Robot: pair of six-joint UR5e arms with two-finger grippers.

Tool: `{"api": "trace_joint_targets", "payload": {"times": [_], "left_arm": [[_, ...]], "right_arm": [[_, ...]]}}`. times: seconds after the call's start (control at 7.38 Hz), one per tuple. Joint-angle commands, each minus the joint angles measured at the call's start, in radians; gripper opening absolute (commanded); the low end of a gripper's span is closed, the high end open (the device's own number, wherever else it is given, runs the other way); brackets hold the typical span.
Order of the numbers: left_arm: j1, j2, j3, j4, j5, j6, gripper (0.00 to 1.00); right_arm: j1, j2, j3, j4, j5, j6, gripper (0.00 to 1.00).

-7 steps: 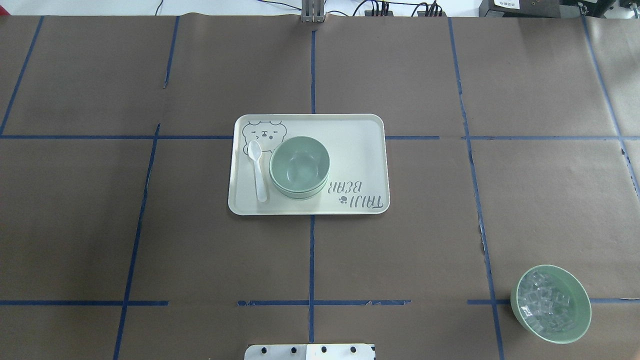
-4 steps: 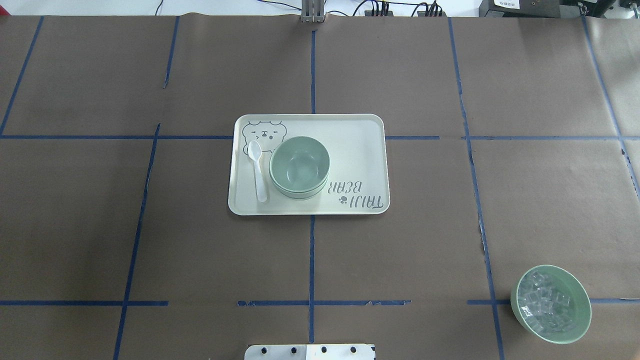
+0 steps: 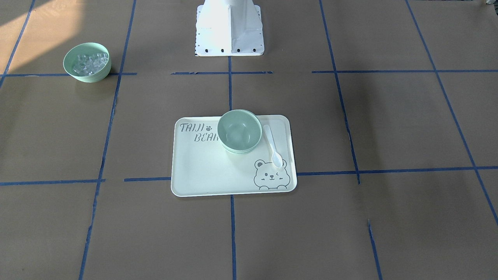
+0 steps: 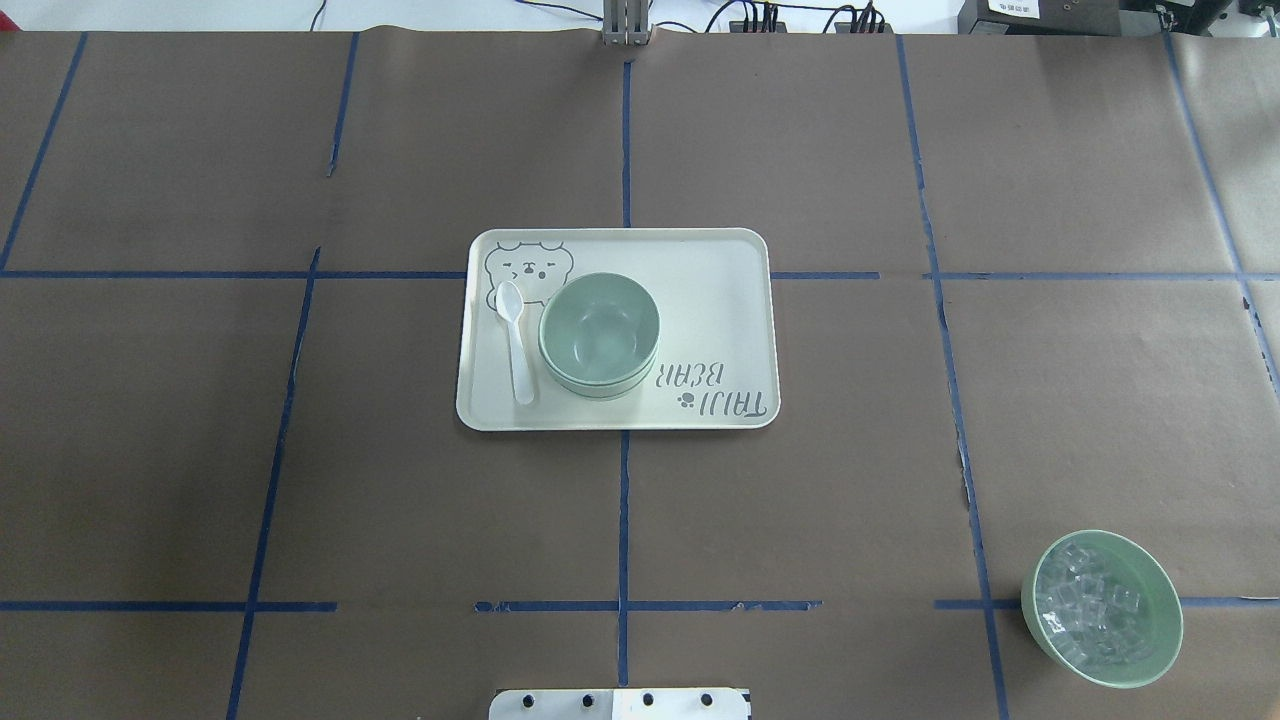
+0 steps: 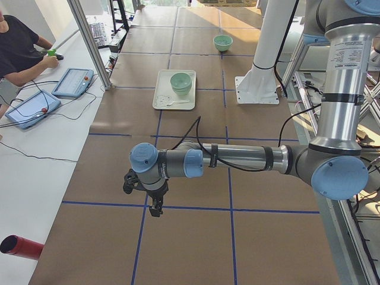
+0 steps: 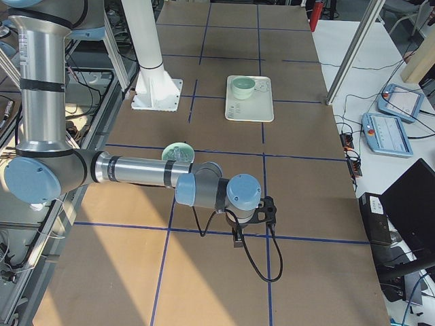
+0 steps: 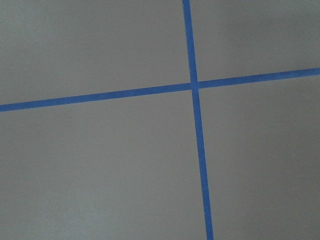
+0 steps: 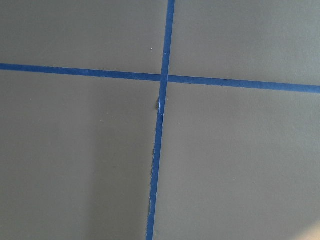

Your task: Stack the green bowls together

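The pale green bowls (image 4: 598, 335) sit nested in one stack on the bear-print tray (image 4: 720, 290) at the table's middle; the stack also shows in the front view (image 3: 239, 131). Only the top bowl's inside shows, and it is empty. The left gripper (image 5: 155, 209) hangs far off toward the table's left end, pointing down at bare paper. The right gripper (image 6: 238, 238) hangs far toward the table's right end. I cannot tell whether either is open or shut. Both wrist views show only brown paper and blue tape.
A white spoon (image 4: 517, 340) lies on the tray beside the stack. A green bowl of clear cubes (image 4: 1102, 608) stands near the robot's right front. The robot's white base (image 3: 229, 27) is at the near edge. An operator (image 5: 18, 47) sits at a side table.
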Motion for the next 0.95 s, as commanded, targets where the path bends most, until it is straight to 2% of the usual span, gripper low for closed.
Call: {"api": "trace_joint_targets", "payload": {"times": [0.0, 0.54, 0.81], "left_arm": [[0.0, 0.0, 0.0, 0.0, 0.0, 0.0, 1.0], [0.0, 0.0, 0.003, 0.0, 0.0, -0.001, 1.0], [0.0, 0.0, 0.005, 0.0, 0.0, -0.001, 1.0]], "right_arm": [[0.0, 0.0, 0.003, 0.0, 0.0, 0.0, 1.0], [0.0, 0.005, 0.003, 0.002, -0.006, 0.014, 1.0], [0.0, 0.014, 0.005, 0.003, -0.014, 0.112, 1.0]]}}
